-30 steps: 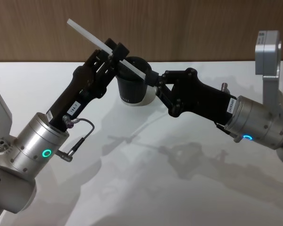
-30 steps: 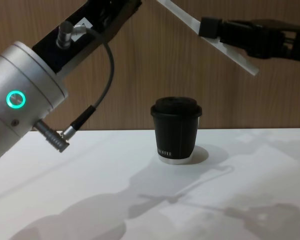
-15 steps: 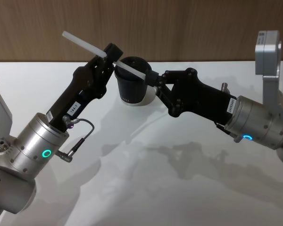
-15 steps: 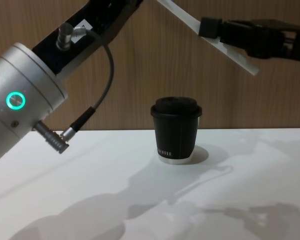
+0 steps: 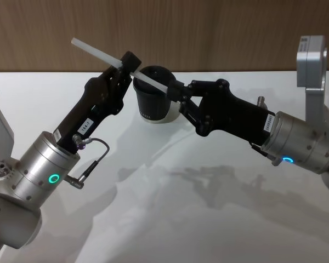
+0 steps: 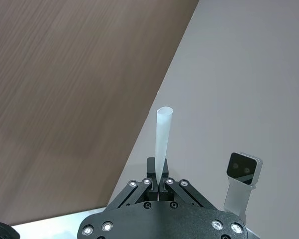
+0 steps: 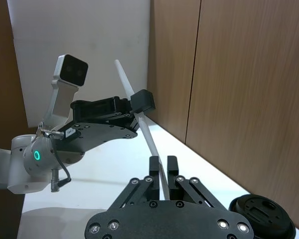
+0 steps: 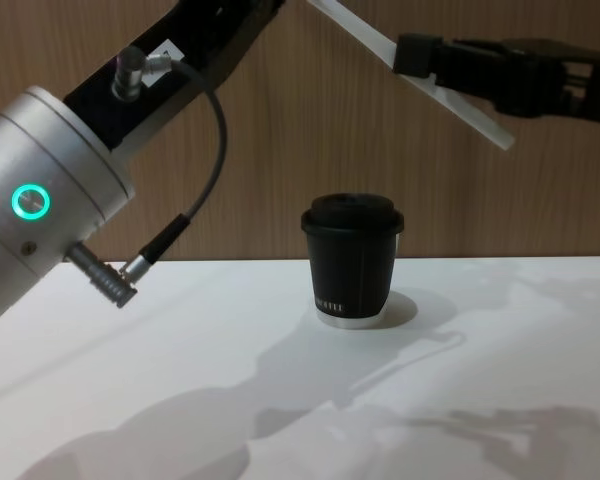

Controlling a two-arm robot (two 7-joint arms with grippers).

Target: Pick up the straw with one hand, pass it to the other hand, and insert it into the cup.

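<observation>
The white straw hangs slanted in the air above the table, held at two places. My left gripper is shut on its middle, and in the left wrist view the straw sticks out from between the fingers. My right gripper is shut on the straw's lower end, with the straw running up to the left gripper. The black cup with its domed lid stands upright on the table just behind and below both grippers. In the chest view the cup stands below the straw.
The white table stretches wide in front of the cup, crossed by the arms' shadows. A brown wooden wall rises right behind the cup.
The left gripper's fingers, open around the straw a second ago, have closed on it. The straw's free upper end has shifted slightly left and down. The right gripper has hardly moved.
</observation>
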